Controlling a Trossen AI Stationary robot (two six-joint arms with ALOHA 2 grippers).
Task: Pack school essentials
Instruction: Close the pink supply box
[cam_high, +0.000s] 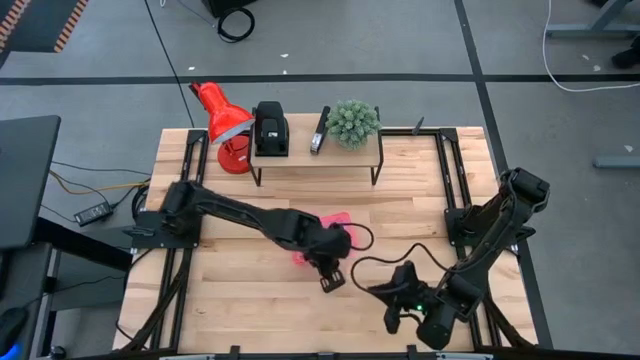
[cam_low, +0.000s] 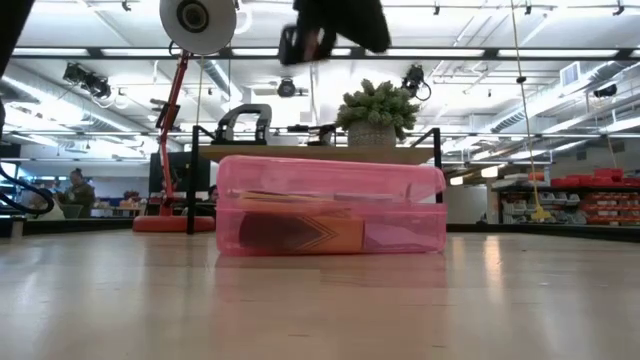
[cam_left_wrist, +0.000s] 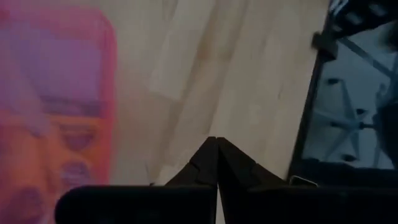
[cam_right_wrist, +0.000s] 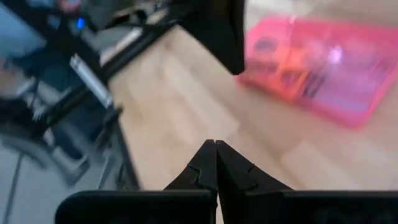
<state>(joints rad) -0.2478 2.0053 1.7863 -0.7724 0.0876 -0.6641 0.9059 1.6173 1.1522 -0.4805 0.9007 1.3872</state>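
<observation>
Fingers of both the left hand (cam_high: 333, 279) and right hand (cam_high: 392, 318) were pressed together, empty, near the lidded pink box (cam_low: 330, 205) on the surface (cam_low: 320, 300).

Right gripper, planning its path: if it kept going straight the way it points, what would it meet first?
Probably bare wooden tabletop. The right gripper, fingers shut, aims past the translucent pink plastic box, which lies off to one side; depth is unclear.

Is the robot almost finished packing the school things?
Nearly, it seems. The pink box sits on the table with its lid down and colourful things inside. No loose school things show. The left hand is shut beside the box, holding nothing. The right hand waits shut near the front edge.
</observation>
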